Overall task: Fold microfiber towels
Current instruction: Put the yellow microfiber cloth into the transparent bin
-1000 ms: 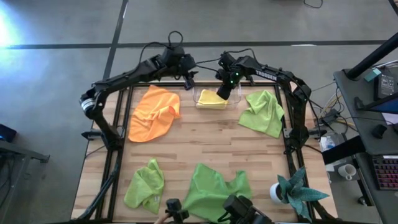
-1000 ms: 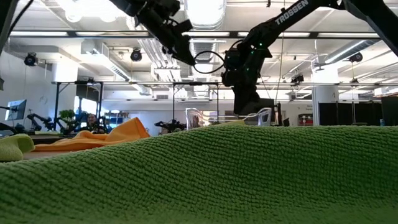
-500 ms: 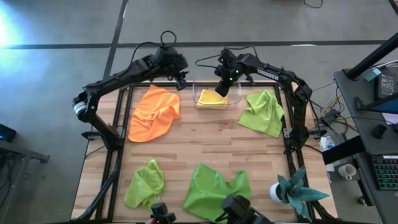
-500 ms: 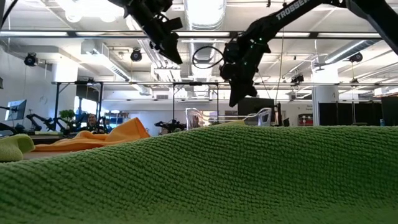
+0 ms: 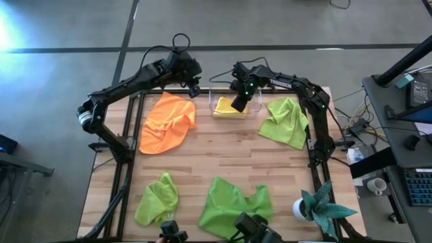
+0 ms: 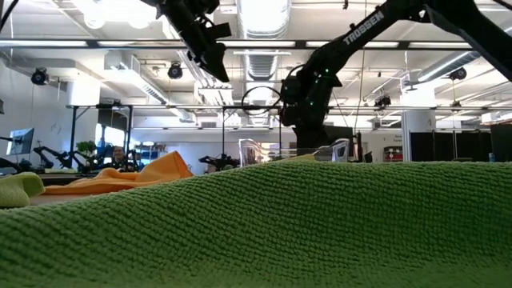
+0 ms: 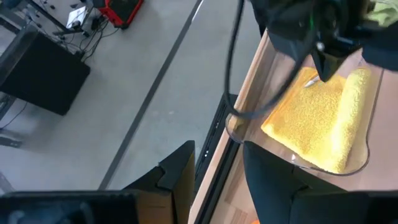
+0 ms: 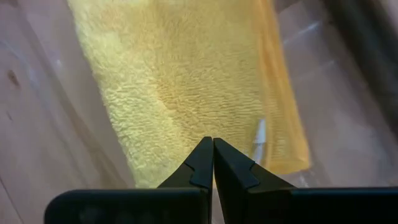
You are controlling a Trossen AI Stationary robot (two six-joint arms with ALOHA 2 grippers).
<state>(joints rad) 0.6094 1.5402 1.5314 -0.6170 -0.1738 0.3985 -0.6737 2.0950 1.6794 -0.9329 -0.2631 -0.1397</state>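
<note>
Yellow towel [image 5: 228, 108] folded in bin [image 5: 214, 102] at desk [image 5: 223, 152] far edge. Right tool [image 5: 237, 104] closed, empty, tips pressing over it; could snag and drag towel out. Left tool [image 5: 192, 86] open, empty, beside bin.

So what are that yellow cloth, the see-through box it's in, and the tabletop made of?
The yellow cloth looks like soft microfiber: a nubby, matte pile. The box seems clear plastic, glossy, the cloth visible through its wall. The tabletop looks like wood, with pale jointed planks and visible grain.
</note>
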